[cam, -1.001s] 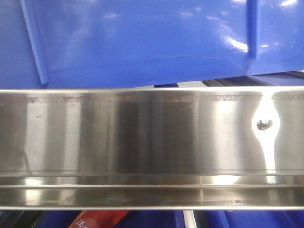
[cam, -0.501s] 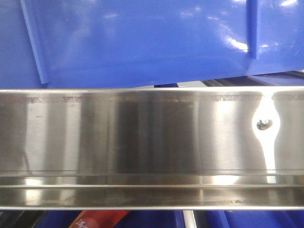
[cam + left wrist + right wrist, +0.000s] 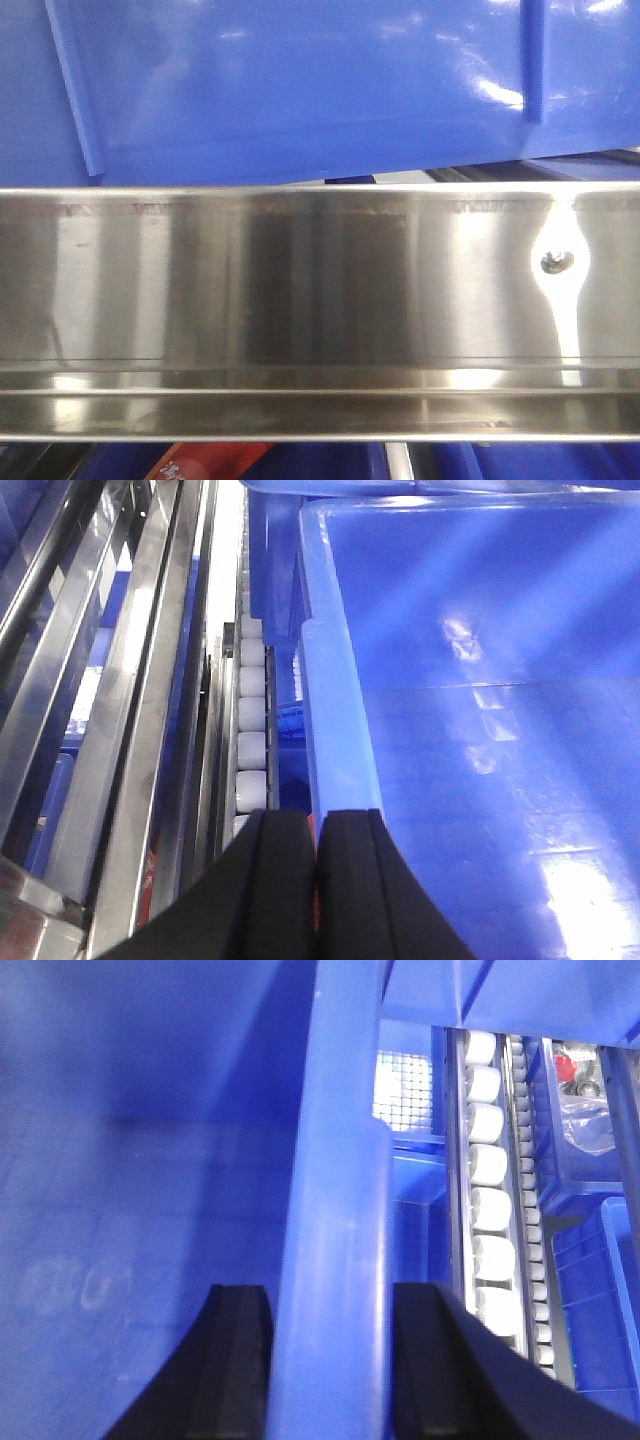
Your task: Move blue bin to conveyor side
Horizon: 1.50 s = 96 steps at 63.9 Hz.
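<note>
The blue bin (image 3: pixel 300 80) fills the top of the front view, its underside tilted above a steel rail. In the left wrist view its glossy floor (image 3: pixel 480 780) and pale thick rim (image 3: pixel 335 720) run up the frame. My left gripper (image 3: pixel 317 815) is pressed almost shut at the rim's outer lip, and a thin red sliver shows in the slit. In the right wrist view my right gripper (image 3: pixel 330 1295) straddles the bin's rim (image 3: pixel 335 1210), one finger inside the bin and one outside, both close against it. The conveyor is in view beside the bin.
A shiny steel rail (image 3: pixel 320 290) with a screw (image 3: pixel 553 262) spans the front view. Rows of white rollers (image 3: pixel 252 750) (image 3: pixel 490 1210) run alongside the bin. Further blue bins (image 3: pixel 600 1270), one holding bagged parts (image 3: pixel 585 1110), lie to the right. A red item (image 3: pixel 200 462) shows below the rail.
The blue bin's lower edge has shifted very slightly in the front view. The steel rail has not moved.
</note>
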{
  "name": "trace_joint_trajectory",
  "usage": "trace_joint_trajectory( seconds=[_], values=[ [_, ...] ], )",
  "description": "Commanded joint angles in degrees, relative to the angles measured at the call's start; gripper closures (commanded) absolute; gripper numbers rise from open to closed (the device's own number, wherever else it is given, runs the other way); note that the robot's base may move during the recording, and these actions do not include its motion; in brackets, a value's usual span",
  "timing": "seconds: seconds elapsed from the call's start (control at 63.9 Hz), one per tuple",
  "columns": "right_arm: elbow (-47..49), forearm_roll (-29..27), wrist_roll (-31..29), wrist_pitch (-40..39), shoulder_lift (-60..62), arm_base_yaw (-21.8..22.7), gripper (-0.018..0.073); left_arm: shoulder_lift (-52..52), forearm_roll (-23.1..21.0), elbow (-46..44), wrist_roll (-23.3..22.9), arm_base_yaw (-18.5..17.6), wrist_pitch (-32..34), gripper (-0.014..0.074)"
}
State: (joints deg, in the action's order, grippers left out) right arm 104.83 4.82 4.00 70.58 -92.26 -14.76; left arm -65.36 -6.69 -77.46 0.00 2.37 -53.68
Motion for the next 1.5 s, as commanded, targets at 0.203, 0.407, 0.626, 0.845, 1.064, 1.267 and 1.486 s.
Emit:
trace_joint_trajectory(
  seconds=[0.203,0.407,0.626,0.845,1.064,1.267,1.486],
  values=[
    [-0.28,1.11,-0.64,-0.62,0.61,0.26,0.064,-1.78,-6.02,0.07,0.0,-0.09,2.69,0.059],
    [-0.28,1.11,-0.64,-0.62,0.61,0.26,0.064,-4.56,-7.22,-2.64,0.0,-2.02,3.97,0.0503],
    [-0.28,1.0,-0.64,-0.62,0.61,0.26,0.064,-8.82,-0.8,-7.44,-4.95,-6.01,3.49,0.0234],
    [-0.28,1.0,-0.64,-0.62,0.61,0.26,0.064,-15.05,5.35,-11.52,-11.69,-6.5,0.54,0.0251],
    [-0.28,1.0,-0.64,-0.62,0.61,0.26,0.064,-19.21,4.96,-12.42,-12.35,-7.16,-4.41,0.0251],
    [-0.28,1.02,-0.64,-0.62,-0.35,0.26,0.064,-20.33,4.96,-12.42,-12.35,-7.21,-4.99,0.0251],
    [-0.39,-0.25,-0.64,-0.62,-0.85,0.26,0.064,-21.77,4.96,-12.42,-12.35,-7.21,-4.99,0.0251]
  ],
)
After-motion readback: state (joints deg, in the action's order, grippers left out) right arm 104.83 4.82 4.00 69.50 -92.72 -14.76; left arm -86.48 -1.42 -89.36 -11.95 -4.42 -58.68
